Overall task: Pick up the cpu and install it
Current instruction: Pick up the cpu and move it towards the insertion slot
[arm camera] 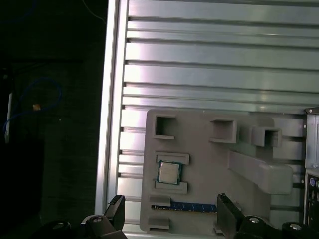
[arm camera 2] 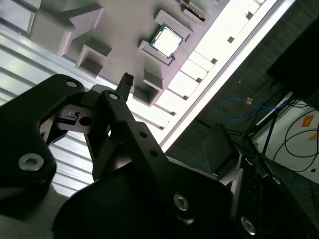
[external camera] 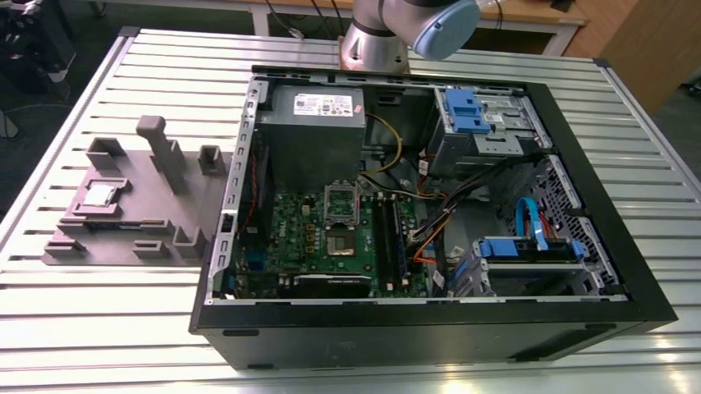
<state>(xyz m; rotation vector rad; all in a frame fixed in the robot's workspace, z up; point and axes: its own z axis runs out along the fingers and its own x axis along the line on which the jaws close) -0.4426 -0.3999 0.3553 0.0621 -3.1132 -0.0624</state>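
You will find the cpu (external camera: 102, 194) seated flat in a recess of the grey fixture (external camera: 153, 209) on the worktop (external camera: 110, 328), at nine o'clock from the open case (external camera: 438, 328) in the exterior view; the recess presumably keeps it located for pickup; your end effector (arm camera: 172, 214) hangs over the fixture, spread wide, empty, clear of the cpu.
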